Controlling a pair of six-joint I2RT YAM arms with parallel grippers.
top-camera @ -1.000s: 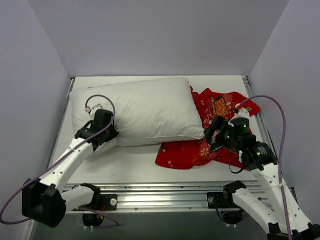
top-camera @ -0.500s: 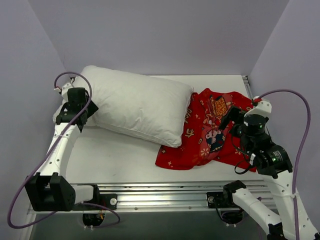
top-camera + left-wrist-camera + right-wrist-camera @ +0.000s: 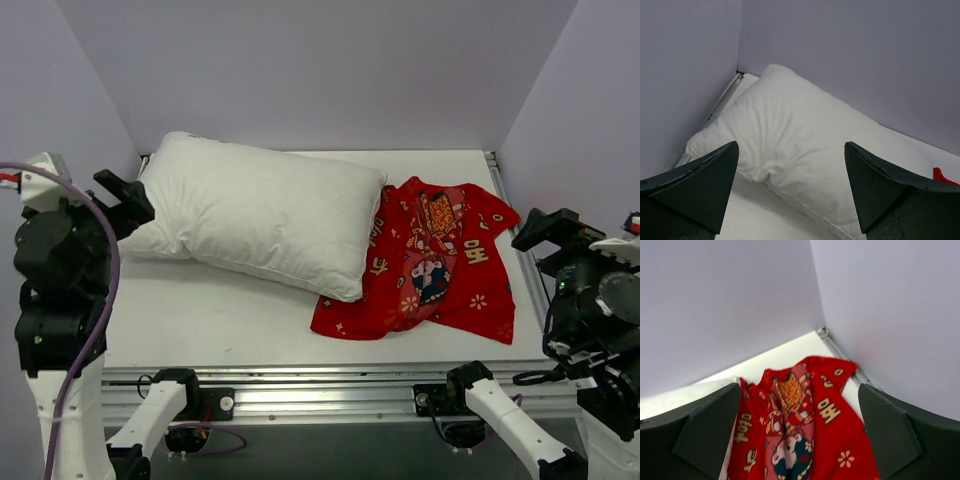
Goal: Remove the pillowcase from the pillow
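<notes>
The white pillow (image 3: 260,215) lies bare on the back left of the table, its near right corner resting over the edge of the red printed pillowcase (image 3: 430,265). The pillowcase lies loose and crumpled on the table's right side, fully off the pillow. My left gripper (image 3: 125,197) hangs raised at the far left, open and holding nothing; in its wrist view the pillow (image 3: 805,135) lies below its spread fingers (image 3: 700,187). My right gripper (image 3: 545,230) is raised at the far right, open and empty, with the pillowcase (image 3: 800,420) beneath it.
Lilac walls close in the table (image 3: 240,320) on three sides. A metal rail (image 3: 320,385) runs along the near edge by the arm bases, and another rail (image 3: 497,185) lines the right side.
The left gripper opened and let go of the pillow, which now rests at the back left. Both arms rose and drew back to the sides, and the right gripper lifted off the pillowcase.
</notes>
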